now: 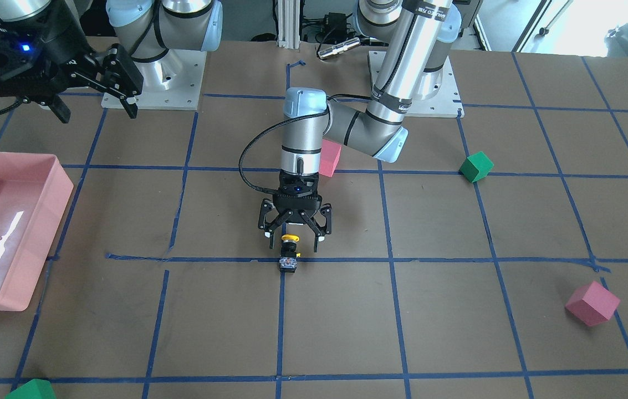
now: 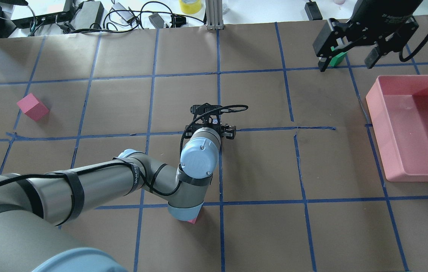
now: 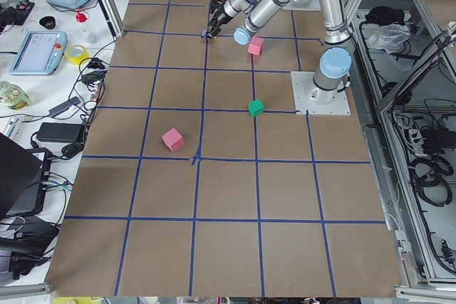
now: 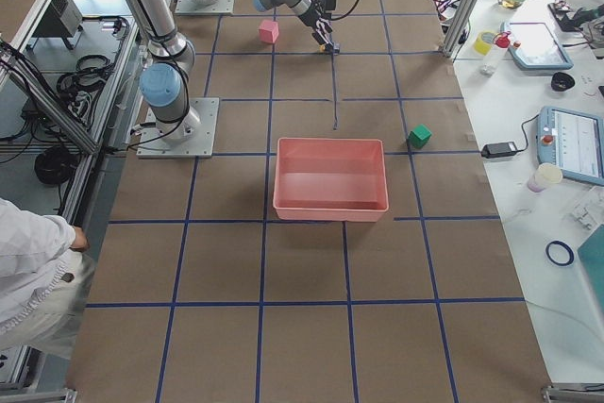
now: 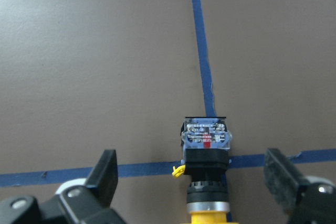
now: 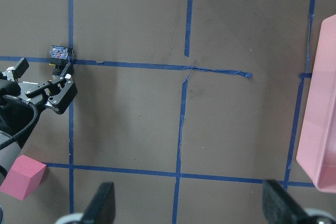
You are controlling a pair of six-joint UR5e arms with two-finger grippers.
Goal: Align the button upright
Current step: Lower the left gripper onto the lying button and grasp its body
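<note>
The button lies on its side on a blue tape crossing at the table's middle, with its yellow cap towards the robot and its black-white base away from it. In the left wrist view the button is between my open fingers, which do not touch it. My left gripper is open, low over the table, and straddles the cap end. It hides the button in the overhead view. My right gripper is open and empty, high over the far right. The right wrist view shows the button from above.
A pink tray stands at my right side, also in the overhead view. Pink cubes and green cubes lie scattered. No green cube sits below the right gripper.
</note>
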